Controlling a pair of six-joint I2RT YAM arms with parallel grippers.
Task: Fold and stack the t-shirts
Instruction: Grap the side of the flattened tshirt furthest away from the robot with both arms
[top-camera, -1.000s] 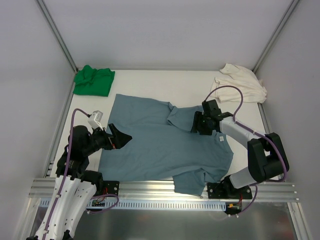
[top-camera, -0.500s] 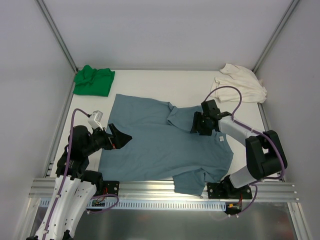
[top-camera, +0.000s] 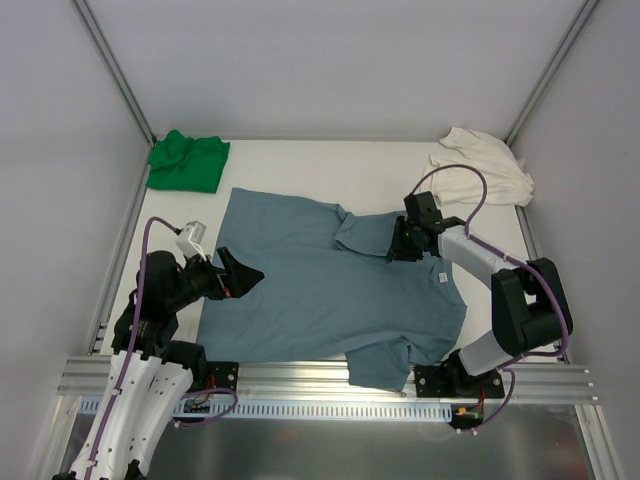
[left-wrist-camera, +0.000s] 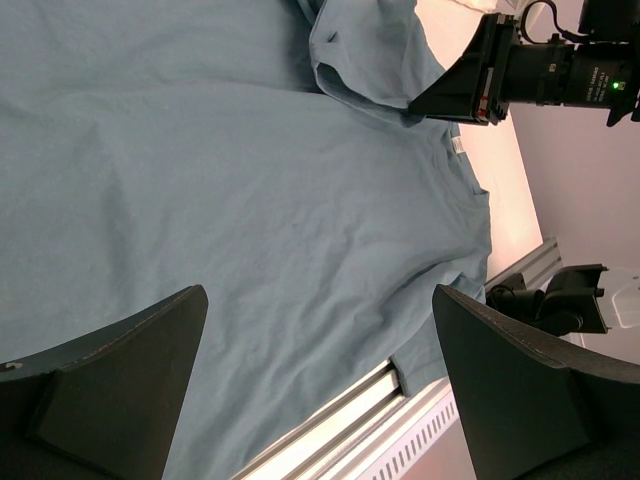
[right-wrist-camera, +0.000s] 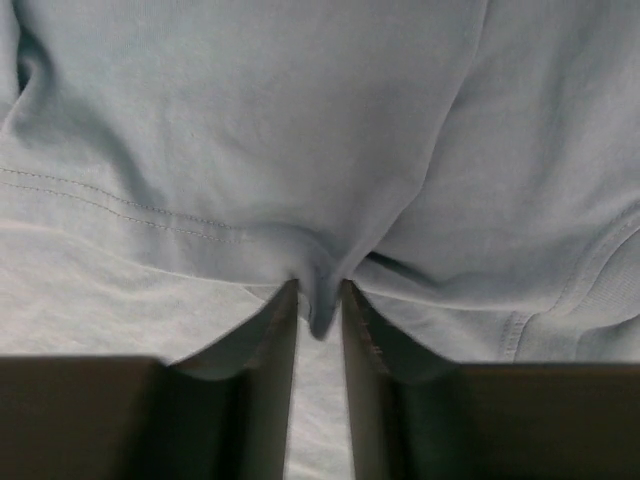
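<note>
We see the blue tee (top-camera: 330, 290) spread nearly flat across the middle of the table (top-camera: 330, 170), its hem toward the left side and its neck toward the right, where a small white tag (top-camera: 441, 278) shows. Its far sleeve (top-camera: 365, 232) lies folded in over the chest, and the near sleeve reaches the table's front edge.

The right gripper (top-camera: 405, 243) sits on that folded sleeve. In its wrist view we see the two fingers (right-wrist-camera: 275, 330) drawn close together with a small ridge of the blue cloth pinched between their tips, so it has hold of the tee.

The left gripper (top-camera: 240, 275) hangs over the tee's left part. Its wrist view shows the jaws spread wide with nothing between them, only flat blue cloth below.

The green tee (top-camera: 187, 162) lies folded in the far left corner and the cream tee (top-camera: 480, 165) lies rumpled in the far right corner, both well apart from the blue one.
</note>
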